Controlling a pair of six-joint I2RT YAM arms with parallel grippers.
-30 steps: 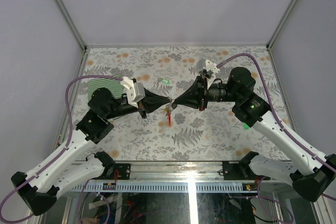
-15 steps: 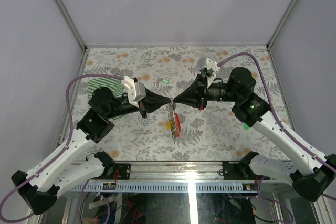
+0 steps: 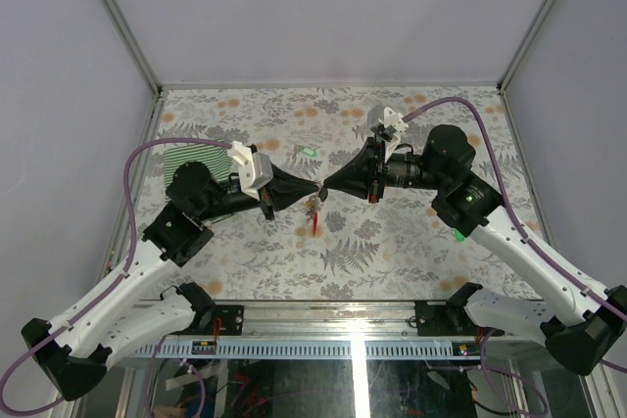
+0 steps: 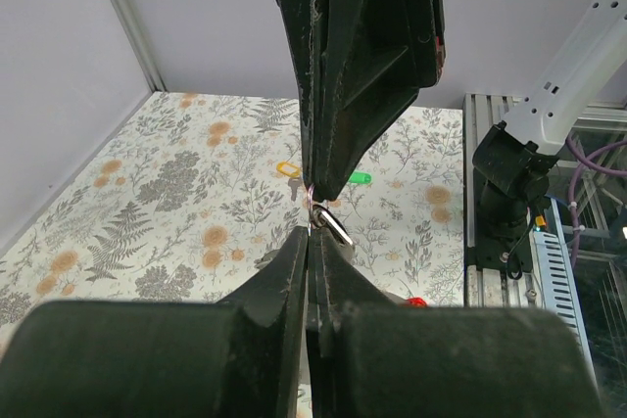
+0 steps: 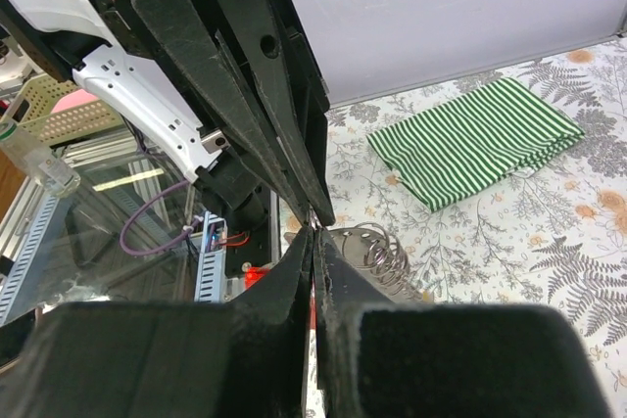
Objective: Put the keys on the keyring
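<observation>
Above surface [image 3: 411, 242] centre, left end effector [image 3: 312, 190] and right end effector [image 3: 327, 188] closed tip-to-tip on keyring [image 3: 315, 212], red loop dangling. We judge it light, stiff, slippery; pinch metal strip. Green key [image 3: 309, 152] lies far, apart.

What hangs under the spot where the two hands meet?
The keyring dangles there, red loop lowest. Its top is covered by the shut tips of the left hand and right hand, so the grip itself is hidden.
</observation>
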